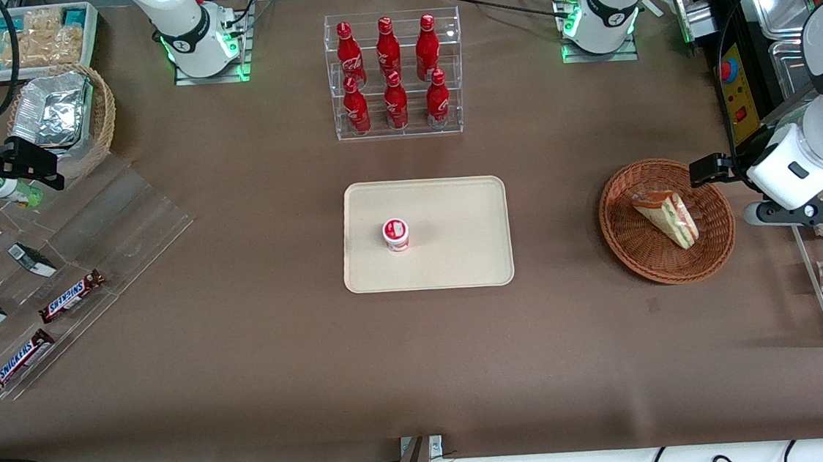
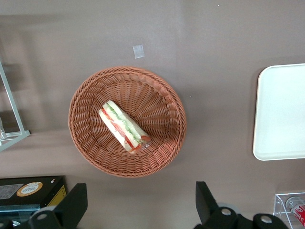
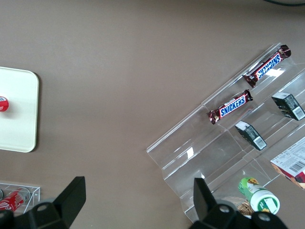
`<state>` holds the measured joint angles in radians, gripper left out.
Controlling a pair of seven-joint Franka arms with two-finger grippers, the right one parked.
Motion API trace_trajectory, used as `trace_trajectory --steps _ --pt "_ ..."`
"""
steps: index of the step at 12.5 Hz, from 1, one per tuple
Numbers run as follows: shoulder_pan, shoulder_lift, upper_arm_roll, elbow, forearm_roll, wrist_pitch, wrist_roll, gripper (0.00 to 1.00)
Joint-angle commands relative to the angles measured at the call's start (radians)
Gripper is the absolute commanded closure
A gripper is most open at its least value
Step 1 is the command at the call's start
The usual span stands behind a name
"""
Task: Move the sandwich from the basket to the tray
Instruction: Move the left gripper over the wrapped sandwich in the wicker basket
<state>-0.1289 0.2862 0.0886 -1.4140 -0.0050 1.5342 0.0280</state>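
**Open gripper hangs high beside the basket, sandwich untouched**

The gripper (image 2: 138,202) hangs above the table with its two fingers (image 2: 74,202) spread wide and nothing between them. In the front view it sits at the working arm's end of the table (image 1: 245,361), just beside the rim of the basket (image 1: 625,240) and slightly farther from the front camera than the basket's middle.

The sandwich (image 1: 667,217) lies on its side in the basket, roughly centred, its green, red and yellow filling edge showing through the clear wrap (image 2: 124,126). The gripper is apart from it and touches neither sandwich nor wicker.

The tray (image 1: 457,249) lies flat at the middle of the table, well apart from the basket. A small white cup with a red lid (image 1: 396,234) stands upright on it, a little off centre toward the parked arm's end.

Farther from the front camera than the tray stands a clear rack of red bottles (image 1: 391,71). Toward the parked arm's end, a clear stepped display holds Snickers bars (image 1: 71,296).
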Motion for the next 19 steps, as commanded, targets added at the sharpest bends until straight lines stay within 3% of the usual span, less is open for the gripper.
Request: trace_trajectory --steps 1,7,9,10,13,14,16,19 --pt "0.002 0.017 -0.006 0.033 -0.024 -0.002 0.017 0.00" --pt "0.017 0.082 -0.004 0.011 -0.023 0.035 -0.074 0.00" --pt "0.055 0.086 -0.004 -0.028 -0.029 0.082 -0.183 0.00" --pt "0.078 0.093 -0.003 -0.042 -0.068 0.093 -0.197 0.00" --pt "0.097 0.079 0.000 -0.167 -0.066 0.208 -0.325 0.00" --pt "0.091 0.064 0.000 -0.227 -0.053 0.268 -0.415 0.00" --pt "0.080 0.007 -0.007 -0.385 0.043 0.418 -0.566 0.00" --pt "0.069 -0.041 -0.015 -0.560 0.104 0.591 -0.643 0.00"
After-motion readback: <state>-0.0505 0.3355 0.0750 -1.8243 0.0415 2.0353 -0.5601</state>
